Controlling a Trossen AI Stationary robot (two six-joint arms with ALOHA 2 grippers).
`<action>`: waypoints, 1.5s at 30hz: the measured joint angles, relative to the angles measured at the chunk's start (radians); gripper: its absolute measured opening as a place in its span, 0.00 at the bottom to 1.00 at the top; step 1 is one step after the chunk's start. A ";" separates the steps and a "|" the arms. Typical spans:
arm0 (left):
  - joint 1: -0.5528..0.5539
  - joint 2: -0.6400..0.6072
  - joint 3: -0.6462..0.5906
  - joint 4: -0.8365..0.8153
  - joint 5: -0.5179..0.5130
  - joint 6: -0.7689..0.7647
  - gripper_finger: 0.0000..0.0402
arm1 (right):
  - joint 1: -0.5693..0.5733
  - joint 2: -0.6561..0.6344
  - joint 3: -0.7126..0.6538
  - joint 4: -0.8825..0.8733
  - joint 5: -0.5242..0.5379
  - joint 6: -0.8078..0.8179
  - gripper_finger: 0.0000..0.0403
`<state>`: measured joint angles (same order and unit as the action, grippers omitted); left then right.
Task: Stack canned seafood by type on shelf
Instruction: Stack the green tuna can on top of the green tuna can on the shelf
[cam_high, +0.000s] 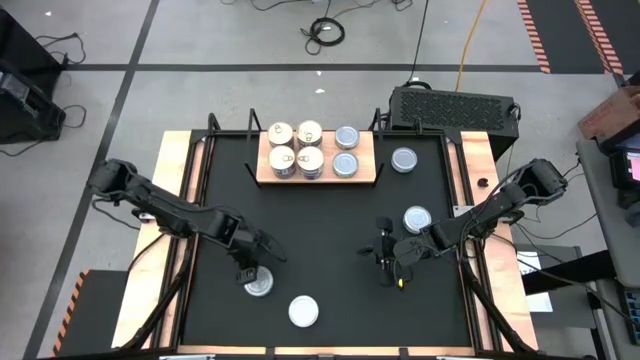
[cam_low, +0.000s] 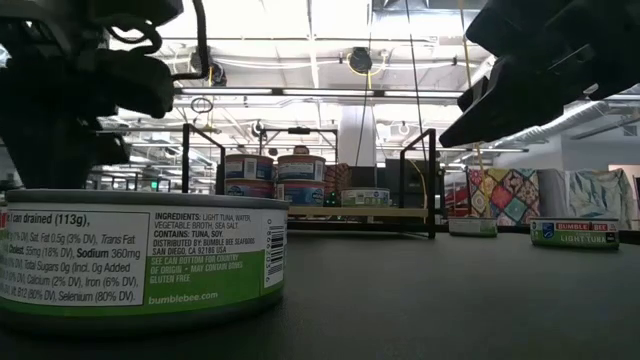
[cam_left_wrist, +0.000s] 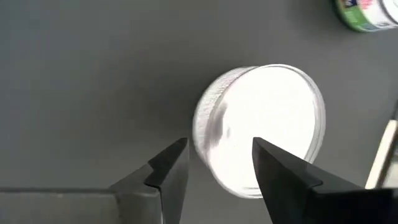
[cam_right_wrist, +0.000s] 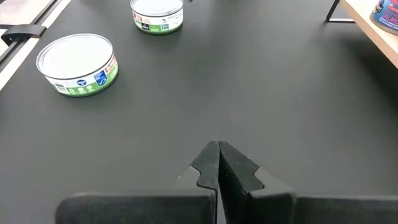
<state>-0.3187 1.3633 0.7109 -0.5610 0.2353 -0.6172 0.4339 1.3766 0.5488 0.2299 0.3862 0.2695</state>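
The left gripper (cam_high: 252, 271) hangs right above a silvery tin (cam_high: 258, 285), fingers spread apart; the tin sits just past them. The right gripper (cam_high: 387, 255) waits, pressed together, farther away.

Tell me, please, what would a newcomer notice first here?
The shelf at the table's far edge shows six tins from above, four cream-topped and two silvery. The open left gripper hovers over a near tin, while the shut right gripper waits mid-table.

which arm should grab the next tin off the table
Left, probably. The left gripper hangs open right over a tin, jaws apart. The right gripper is shut with no tin under it.
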 joint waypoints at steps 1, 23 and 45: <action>0.000 0.010 0.000 0.016 0.010 0.011 0.44 | 0.000 0.000 0.000 0.001 0.000 0.000 0.00; 0.063 0.125 0.005 0.093 0.190 0.213 0.05 | -0.001 0.000 0.000 0.000 0.000 -0.001 0.00; 0.246 0.130 0.057 0.192 0.248 0.160 0.00 | 0.000 0.000 0.000 -0.026 0.000 -0.001 0.00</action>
<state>-0.0729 1.4929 0.7680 -0.3686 0.4833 -0.4576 0.4335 1.3766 0.5488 0.2035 0.3863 0.2687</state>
